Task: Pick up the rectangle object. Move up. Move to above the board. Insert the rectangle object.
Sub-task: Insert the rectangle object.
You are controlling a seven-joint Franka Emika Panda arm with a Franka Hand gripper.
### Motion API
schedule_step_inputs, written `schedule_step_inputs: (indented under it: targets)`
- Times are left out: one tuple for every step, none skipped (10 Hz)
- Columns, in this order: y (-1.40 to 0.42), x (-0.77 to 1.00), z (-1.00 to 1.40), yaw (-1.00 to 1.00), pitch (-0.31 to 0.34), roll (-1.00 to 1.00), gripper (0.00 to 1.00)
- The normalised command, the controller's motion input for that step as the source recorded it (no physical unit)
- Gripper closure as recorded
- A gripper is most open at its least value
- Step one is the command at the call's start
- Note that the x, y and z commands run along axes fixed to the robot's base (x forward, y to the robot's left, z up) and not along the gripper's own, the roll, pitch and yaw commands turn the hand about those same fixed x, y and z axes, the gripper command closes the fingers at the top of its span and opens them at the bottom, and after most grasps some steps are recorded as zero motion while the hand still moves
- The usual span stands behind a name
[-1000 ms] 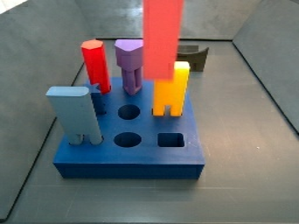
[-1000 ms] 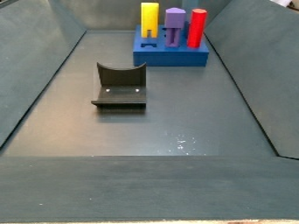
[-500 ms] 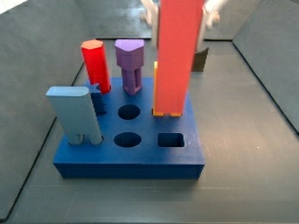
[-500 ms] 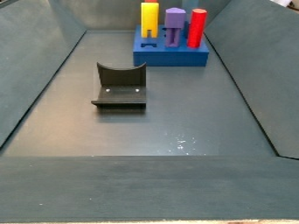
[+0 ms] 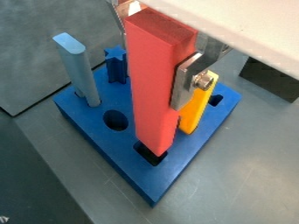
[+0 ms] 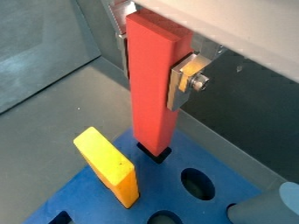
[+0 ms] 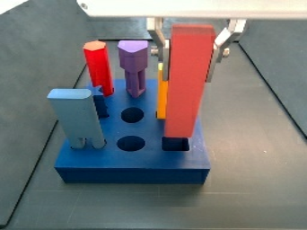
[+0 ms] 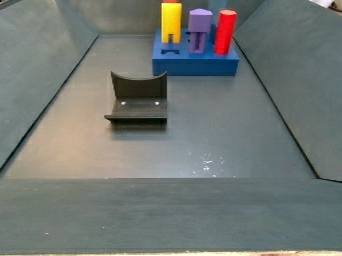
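Grey floor | jaws (image 7: 191, 40) clamp rectangle object (image 7: 188, 85) | foot above board (image 7: 132, 160) hole

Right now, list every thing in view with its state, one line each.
Hand: shut on the rectangle object, above the board.
Rectangle object: upright, lower end just above the square hole.
Board: flat on the floor; two round holes free.
Red hexagonal peg: upright in the board.
Purple peg: upright in the board.
Yellow peg: upright in the board.
Light blue block: upright in the board.
Fixture: on the floor, holds nothing.
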Motion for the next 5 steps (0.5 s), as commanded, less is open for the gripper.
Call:
schedule_step_inputs:
  targets:
    - [0.00,-0.15,-0.37,0.06,-0.156,0.06,1.00]
    - [-0.02,-0.17,-0.28,0.01,-0.166,0.01,1.00]
    - [-0.03,-0.15,-0.26,0.00,-0.153,0.00,1.00]
    - [-0.01,-0.05,-0.20,0.00,-0.093,0.00,1.00]
    - [0.00,0.05,-0.14,0.00,0.000,0.00,1.00]
